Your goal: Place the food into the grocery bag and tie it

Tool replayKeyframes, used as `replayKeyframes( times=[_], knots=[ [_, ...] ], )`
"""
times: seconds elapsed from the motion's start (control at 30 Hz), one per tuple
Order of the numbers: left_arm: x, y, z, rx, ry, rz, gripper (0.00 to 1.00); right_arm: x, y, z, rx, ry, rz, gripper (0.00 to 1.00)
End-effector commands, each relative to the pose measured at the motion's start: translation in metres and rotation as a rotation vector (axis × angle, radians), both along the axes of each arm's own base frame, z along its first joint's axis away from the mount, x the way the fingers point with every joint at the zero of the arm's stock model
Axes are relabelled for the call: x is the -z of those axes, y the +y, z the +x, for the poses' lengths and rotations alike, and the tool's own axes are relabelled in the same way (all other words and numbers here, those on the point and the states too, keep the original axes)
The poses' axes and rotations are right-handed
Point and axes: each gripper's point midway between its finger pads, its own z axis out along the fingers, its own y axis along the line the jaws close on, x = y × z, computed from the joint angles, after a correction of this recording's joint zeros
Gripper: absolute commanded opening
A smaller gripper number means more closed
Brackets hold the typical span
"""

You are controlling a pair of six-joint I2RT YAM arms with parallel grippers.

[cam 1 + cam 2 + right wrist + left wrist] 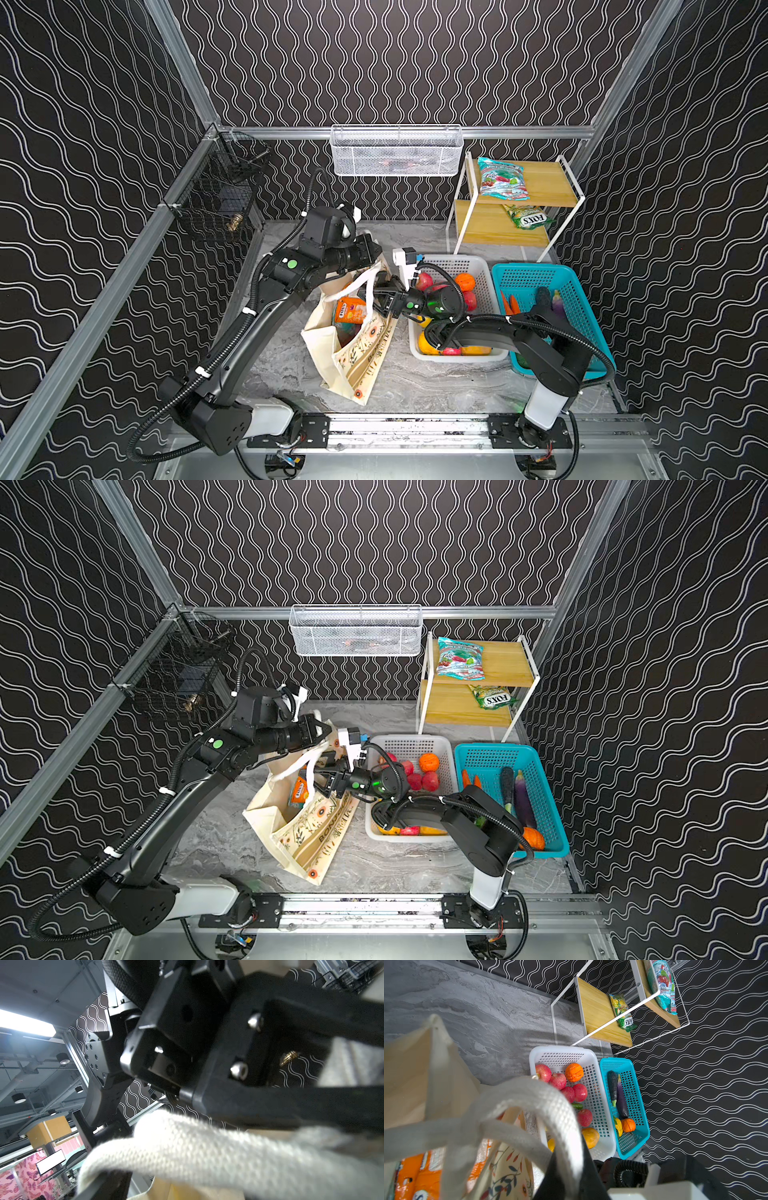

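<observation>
Cream canvas grocery bag (353,361) stands open on the grey marbled table (415,386) between the arms, with an orange FOX'S packet (350,311) inside. The left gripper (376,250) is clamped on a white strap handle (529,1095) and holds it up at the bag's far rim. The right gripper (372,300) hangs over the bag's mouth, jaws spread, with a second strap (349,1057) between them. Just beside the bag, the white basket (453,262) holds red apples (430,781) and an orange (465,282). The teal basket (532,272) holds carrots (471,780) and an eggplant (521,800). A teal packet (500,178) and a green FOX'S packet (527,217) lie on the wooden shelf (544,183).
</observation>
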Motion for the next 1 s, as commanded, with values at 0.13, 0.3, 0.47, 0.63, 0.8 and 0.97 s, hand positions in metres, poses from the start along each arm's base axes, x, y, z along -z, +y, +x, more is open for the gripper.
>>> replayKeyframes(
  times=[0.13, 0.3, 0.47, 0.63, 0.8, 0.97],
  knots=[
    [0.005, 0.000, -0.003, -0.009, 0.002, 0.005, 0.00, -0.056, -0.026, -0.012, 0.102, -0.170, 0.244, 0.81],
    [0.009, 0.000, -0.008, -0.013, 0.004, 0.008, 0.00, -0.058, -0.027, -0.001, 0.169, -0.152, 0.269, 0.82],
    [0.014, 0.001, -0.012, -0.018, 0.010, 0.009, 0.00, -0.068, -0.021, -0.003, 0.167, -0.157, 0.297, 0.84],
    [0.019, -0.001, -0.016, -0.008, 0.021, 0.009, 0.00, -0.072, -0.015, -0.008, 0.164, -0.165, 0.312, 0.90],
    [0.017, 0.001, -0.019, -0.004, 0.017, 0.017, 0.00, -0.069, -0.012, -0.002, 0.165, -0.131, 0.314, 0.86],
    [0.013, 0.003, -0.021, -0.006, 0.010, 0.022, 0.00, -0.068, -0.014, 0.002, 0.170, -0.093, 0.320, 0.67]
  ],
)
